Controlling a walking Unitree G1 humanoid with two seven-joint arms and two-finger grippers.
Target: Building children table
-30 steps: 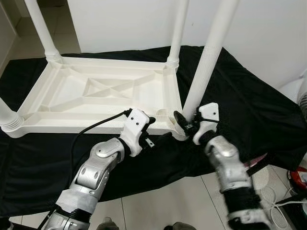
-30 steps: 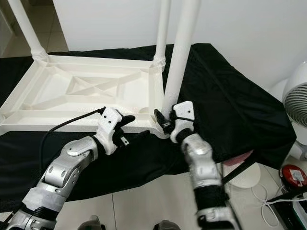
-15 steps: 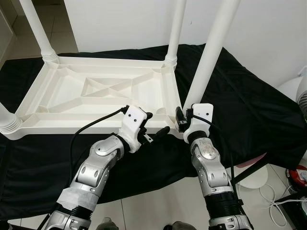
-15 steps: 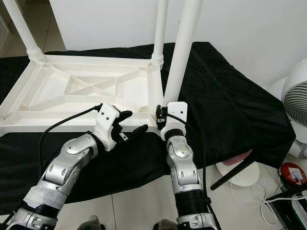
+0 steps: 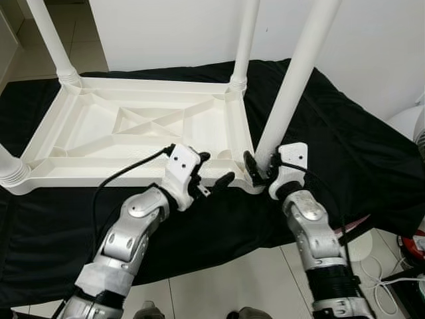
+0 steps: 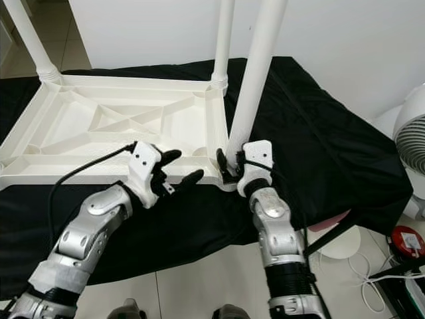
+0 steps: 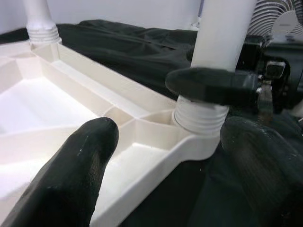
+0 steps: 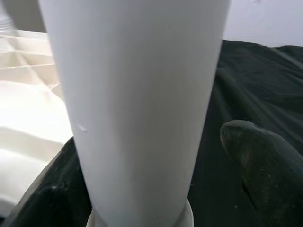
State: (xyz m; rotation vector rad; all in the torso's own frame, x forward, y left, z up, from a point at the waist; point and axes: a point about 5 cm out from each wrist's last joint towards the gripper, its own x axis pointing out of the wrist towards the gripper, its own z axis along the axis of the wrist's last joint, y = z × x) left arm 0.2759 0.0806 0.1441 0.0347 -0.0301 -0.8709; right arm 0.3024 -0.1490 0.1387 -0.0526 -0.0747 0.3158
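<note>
A white plastic table top [image 5: 99,178] lies upside down on a black cloth. White legs stand up from its corners. The near right leg [image 5: 292,86] rises from the front right corner. My right gripper [image 5: 262,171] is open around this leg just above its threaded base [image 7: 199,118], one finger [image 7: 208,85] lying across its front. In the right wrist view the leg [image 8: 137,104] stands between the fingers, one fingertip [image 8: 262,165] beside it. My left gripper [image 5: 216,167] is open over the top's front rim, left of that corner, holding nothing.
The black cloth [image 5: 345,153] covers a low platform that ends just in front of my arms, with tiled floor below. A white fan [image 6: 412,133] and a red object [image 6: 406,242] with cables stand at the right. A white wall is behind.
My right wrist has swung back to the right around the leg base after turning left half a second ago. The left gripper stays open over the front rim.
</note>
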